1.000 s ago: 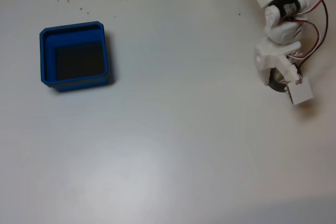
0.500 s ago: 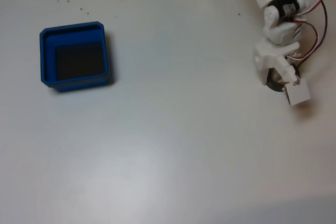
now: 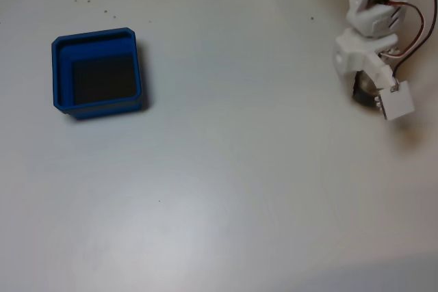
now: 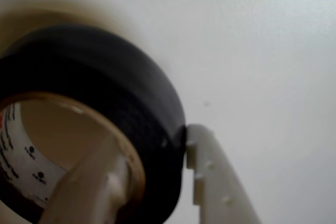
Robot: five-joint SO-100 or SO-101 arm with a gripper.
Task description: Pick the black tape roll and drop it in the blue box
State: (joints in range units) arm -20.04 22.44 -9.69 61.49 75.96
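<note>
The black tape roll (image 4: pixel 105 87) with its pale core sits clamped in my gripper (image 4: pixel 157 150). One finger reaches inside the core and the other white finger (image 4: pixel 210 177) presses the outer wall. In the fixed view, my gripper (image 3: pixel 367 94) is at the right side of the table, shut on the tape roll (image 3: pixel 357 91), which peeks out dark under the white wrist. The blue box (image 3: pixel 94 33), dark-floored and with nothing in it, stands far to the left.
The white table (image 3: pixel 226 189) stretches open between the gripper and the box. Red and black wires (image 3: pixel 414 29) loop off the arm at the right edge. A few small dark specks (image 3: pixel 96 6) lie above the box.
The gripper and wrist have shifted slightly up and to the right in the fixed view, carrying the tape roll. The box has not moved.
</note>
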